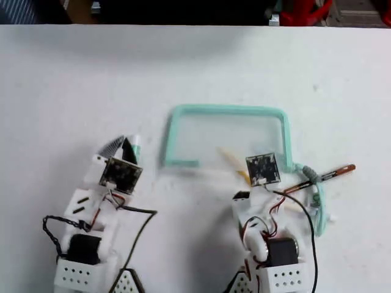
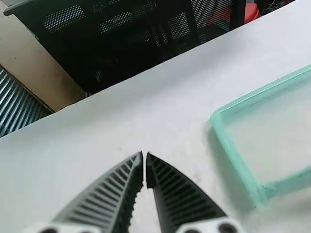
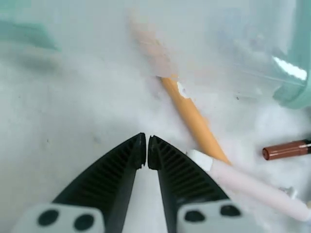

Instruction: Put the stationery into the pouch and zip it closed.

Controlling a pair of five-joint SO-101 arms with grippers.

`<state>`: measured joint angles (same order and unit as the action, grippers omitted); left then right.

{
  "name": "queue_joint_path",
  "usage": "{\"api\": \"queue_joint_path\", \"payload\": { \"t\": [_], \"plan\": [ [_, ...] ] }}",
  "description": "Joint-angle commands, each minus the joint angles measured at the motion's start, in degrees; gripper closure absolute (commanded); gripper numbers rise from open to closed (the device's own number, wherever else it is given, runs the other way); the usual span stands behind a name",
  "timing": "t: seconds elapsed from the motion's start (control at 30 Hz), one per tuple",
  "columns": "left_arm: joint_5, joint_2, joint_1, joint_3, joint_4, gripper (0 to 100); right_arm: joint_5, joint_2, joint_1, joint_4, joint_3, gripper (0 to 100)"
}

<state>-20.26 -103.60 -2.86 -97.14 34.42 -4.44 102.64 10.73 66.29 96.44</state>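
Orange pencil (image 3: pixel 194 119) seems half inside the pouch (image 1: pixel 226 111), so my right gripper (image 3: pixel 146 153), clenched empty beside it, must next open and grasp it.

glossy translucent plastic pouch (image 1: pixel 204 134), matt white table (image 1: pixel 91 73), ribbed black plastic left gripper (image 2: pixel 144 166)

Pencil (image 3: pixel 192 116) partly in pouch (image 1: pixel 226 110), pen (image 1: pixel 330 173) at right

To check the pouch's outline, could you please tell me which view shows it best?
The high view: the pouch shows nearly whole. The left wrist view has two corners; the right wrist view, bits of rim.
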Motion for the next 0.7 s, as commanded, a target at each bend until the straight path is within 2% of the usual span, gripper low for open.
{"api": "queue_joint_path", "payload": {
  "t": [0.0, 0.07, 0.2, 0.3, 0.4, 0.47, 0.57, 0.67],
  "plan": [
    [0.62, -0.66, 0.31, 0.18, 1.85, 97, -0.44, 0.48, 0.31, -5.85, 0.35, 97.7],
    [0.35, -0.66, -1.45, 0.18, 2.55, 97, -0.44, 0.48, 1.54, -11.12, 0.26, 97.7],
    [0.7, -0.66, -3.82, 0.18, 2.55, 97, -0.44, 0.48, 3.82, -28.44, 0.35, 97.4],
    [0.7, -0.75, -3.56, 0.18, 2.29, 97, -0.09, 0.48, 4.18, -40.31, 0.35, 90.6],
    [0.35, -0.75, -3.47, 0.18, 2.46, 97, -0.09, 0.48, 3.74, -47.34, 0.35, 80.5],
    [0.26, -0.75, -3.03, 0.09, 2.46, 97, 0.09, 0.04, 3.65, -47.08, 0.35, 77.2],
    [0.26, -0.75, 0.04, 0.09, 2.55, 97, -0.35, 0.4, 3.56, -37.32, 0.35, 78.2],
    [0.26, -0.75, 1.01, 0.09, 2.55, 97, -0.44, 0.57, 1.98, -32.84, 0.35, 78.0]
  ]
}}
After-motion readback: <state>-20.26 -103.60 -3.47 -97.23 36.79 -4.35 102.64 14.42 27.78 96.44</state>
